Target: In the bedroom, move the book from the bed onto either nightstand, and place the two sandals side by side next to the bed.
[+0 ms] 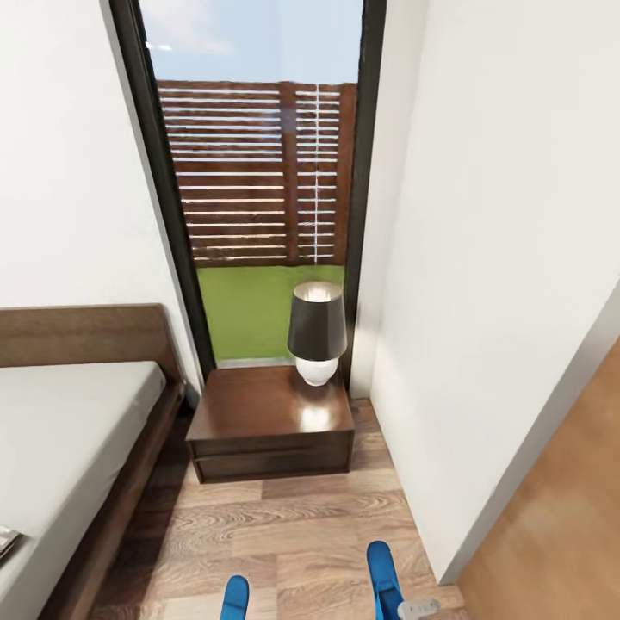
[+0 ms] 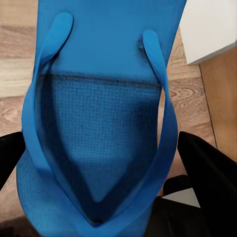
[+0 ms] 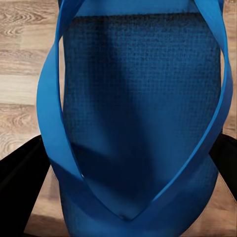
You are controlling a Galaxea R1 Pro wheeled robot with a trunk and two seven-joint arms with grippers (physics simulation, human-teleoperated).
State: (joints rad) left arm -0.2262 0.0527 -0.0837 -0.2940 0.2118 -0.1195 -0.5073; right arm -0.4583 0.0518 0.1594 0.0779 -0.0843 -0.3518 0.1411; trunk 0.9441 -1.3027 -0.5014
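Each gripper holds one blue sandal. In the left wrist view my left gripper [image 2: 106, 165] is shut on a sandal [image 2: 103, 113], with black fingers [image 2: 210, 173] on both sides of it. My right gripper [image 3: 123, 160] grips the other sandal [image 3: 138, 98] the same way. The tips of both sandals [image 1: 234, 598] [image 1: 382, 575] rise above the wood floor at the head view's bottom edge. The bed [image 1: 60, 430] lies at the left, and a sliver of the book [image 1: 7, 541] shows on its mattress. The nightstand [image 1: 258, 412] stands ahead beside the bed.
A lamp [image 1: 317, 331] with a dark shade and white base stands on the nightstand's far right corner. A tall dark-framed window [image 1: 258, 172] is behind it. A white wall [image 1: 499, 301] closes the right side, leaving a narrow strip of plank floor [image 1: 284, 525] between bed and wall.
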